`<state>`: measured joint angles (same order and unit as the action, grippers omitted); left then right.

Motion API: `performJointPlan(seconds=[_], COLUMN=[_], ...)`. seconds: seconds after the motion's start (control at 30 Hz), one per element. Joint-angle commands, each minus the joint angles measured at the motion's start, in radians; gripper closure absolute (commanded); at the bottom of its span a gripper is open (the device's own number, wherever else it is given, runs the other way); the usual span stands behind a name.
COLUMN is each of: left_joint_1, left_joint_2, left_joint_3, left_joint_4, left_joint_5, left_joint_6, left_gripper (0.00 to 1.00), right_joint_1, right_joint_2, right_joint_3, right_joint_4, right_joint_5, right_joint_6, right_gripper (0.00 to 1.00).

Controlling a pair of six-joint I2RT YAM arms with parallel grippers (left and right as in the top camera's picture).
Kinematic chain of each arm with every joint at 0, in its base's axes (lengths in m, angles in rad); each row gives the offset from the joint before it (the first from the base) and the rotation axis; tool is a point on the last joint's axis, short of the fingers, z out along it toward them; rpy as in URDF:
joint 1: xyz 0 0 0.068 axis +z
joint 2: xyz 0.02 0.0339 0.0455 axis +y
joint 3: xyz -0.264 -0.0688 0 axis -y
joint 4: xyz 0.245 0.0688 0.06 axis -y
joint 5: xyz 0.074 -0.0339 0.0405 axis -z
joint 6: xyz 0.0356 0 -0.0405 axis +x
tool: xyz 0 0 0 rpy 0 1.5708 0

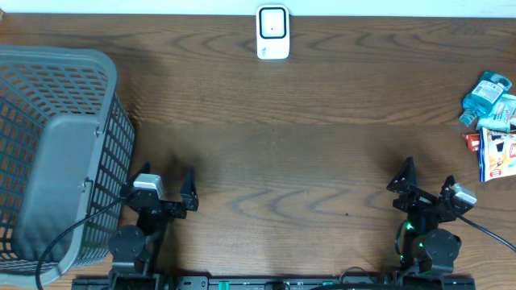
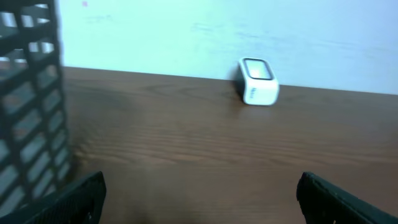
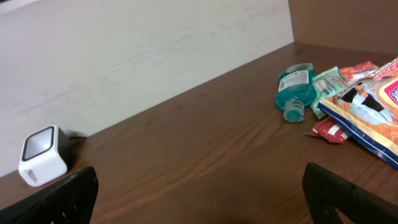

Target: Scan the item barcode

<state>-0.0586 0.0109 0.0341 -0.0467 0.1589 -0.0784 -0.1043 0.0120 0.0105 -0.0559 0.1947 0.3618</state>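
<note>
Items [image 1: 493, 129] sit heaped at the table's [image 1: 306, 145] right edge, near your right gripper [image 1: 426, 179]; the scanner [image 1: 272, 32] faces you from the far side. Left gripper [image 1: 167, 176] and right both gape empty, ready to pick.

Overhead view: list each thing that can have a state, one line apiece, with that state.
left gripper, open, holding nothing.
right gripper, open, holding nothing.
scanner, upright at the far edge, nothing in front of it.
basket, upright at the left side.
blue bottle, lying on its side, cap on.
snack packets, lying flat in a pile beside the bottle.
</note>
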Motion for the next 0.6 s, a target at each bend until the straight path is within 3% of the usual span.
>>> performJointPlan(seconds=[0.0, 0.57], left_joint_1=[-0.023, -0.027], left_joint_2=[-0.009, -0.008], left_joint_3=[-0.030, -0.030], left_joint_4=[-0.019, -0.022], left_joint_5=[-0.104, -0.126], left_joint_6=[-0.003, -0.013], left_gripper=[0.02, 0.02], right_joint_1=[-0.006, -0.006], right_joint_2=[-0.006, -0.006], right_joint_3=[-0.005, -0.005], right_joint_4=[0.000, 0.000], right_joint_5=[-0.003, -0.003], right_joint_6=[-0.011, -0.011], right_gripper=[0.01, 0.01])
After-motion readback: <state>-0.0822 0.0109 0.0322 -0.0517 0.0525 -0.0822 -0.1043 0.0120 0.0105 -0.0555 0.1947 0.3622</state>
